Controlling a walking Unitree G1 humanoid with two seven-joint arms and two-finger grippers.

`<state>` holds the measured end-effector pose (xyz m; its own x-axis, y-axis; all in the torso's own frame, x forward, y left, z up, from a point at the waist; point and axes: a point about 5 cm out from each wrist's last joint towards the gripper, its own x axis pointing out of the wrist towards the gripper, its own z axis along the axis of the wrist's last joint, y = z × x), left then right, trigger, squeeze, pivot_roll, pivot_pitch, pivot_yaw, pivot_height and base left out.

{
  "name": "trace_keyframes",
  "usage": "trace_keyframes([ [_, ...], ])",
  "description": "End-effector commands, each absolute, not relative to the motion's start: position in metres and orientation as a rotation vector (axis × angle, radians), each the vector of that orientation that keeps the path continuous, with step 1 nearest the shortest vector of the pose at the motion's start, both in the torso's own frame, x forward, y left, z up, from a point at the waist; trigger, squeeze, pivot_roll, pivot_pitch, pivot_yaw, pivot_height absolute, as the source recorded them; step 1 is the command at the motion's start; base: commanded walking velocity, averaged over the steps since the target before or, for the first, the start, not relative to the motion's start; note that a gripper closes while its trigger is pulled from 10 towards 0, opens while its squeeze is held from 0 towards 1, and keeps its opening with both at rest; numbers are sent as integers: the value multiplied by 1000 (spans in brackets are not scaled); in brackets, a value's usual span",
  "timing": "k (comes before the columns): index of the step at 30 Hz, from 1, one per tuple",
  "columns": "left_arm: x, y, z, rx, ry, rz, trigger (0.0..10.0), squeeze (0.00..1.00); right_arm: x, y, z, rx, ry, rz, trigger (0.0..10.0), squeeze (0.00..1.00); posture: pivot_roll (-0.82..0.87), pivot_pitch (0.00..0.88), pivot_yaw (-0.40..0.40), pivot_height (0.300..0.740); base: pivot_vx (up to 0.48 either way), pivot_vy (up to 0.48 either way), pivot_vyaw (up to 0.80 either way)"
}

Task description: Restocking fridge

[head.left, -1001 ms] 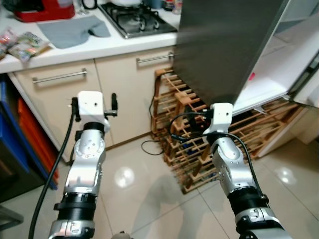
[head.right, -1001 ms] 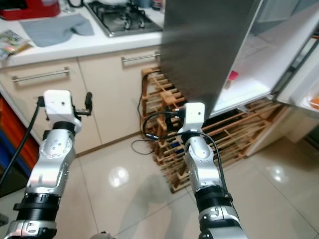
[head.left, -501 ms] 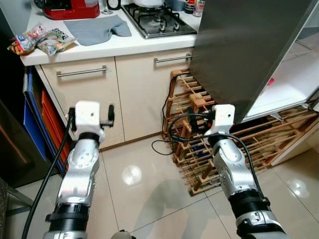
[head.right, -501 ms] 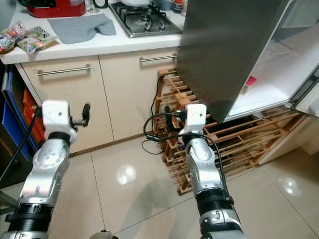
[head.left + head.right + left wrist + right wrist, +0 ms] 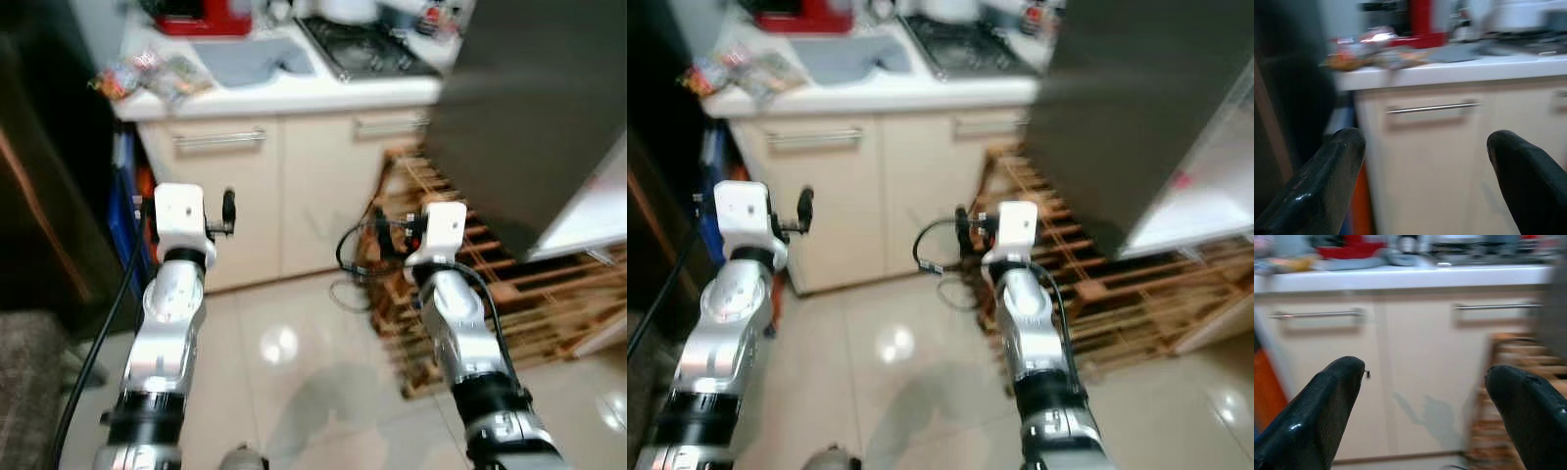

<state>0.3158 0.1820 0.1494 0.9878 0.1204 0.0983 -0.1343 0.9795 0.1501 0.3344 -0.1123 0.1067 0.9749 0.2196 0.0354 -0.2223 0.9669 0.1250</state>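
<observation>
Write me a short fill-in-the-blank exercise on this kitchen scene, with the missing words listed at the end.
1. The snack packets lie on the white ____, near its end.
2. Under the open fridge door stands a wooden wine ____.
3. The fingers of the left gripper and the right gripper are spread ____, holding nothing.
4. The grey cloth lies between the gas hob and the ____ appliance.

Missing words: counter; rack; open; red
</observation>
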Motion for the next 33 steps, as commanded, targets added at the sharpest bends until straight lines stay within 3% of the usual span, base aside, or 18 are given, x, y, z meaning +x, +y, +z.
trace_keyframes([
  [1,317,174,153,158,-104,115,10000,0,335,-121,109,125,-36,212,10000,1000,45,0,-54,740,0,0,575],
  [15,324,161,158,222,-130,59,10000,0,338,-121,113,115,-50,232,10000,1000,33,0,-55,740,0,0,544],
  [23,326,144,159,167,-145,-49,10000,0,339,-117,112,130,-48,231,10000,1000,16,0,-37,740,0,0,520],
  [33,333,144,172,126,-177,1,10000,0,334,-106,126,92,-106,322,10000,1000,1,0,-60,740,447,0,156],
])
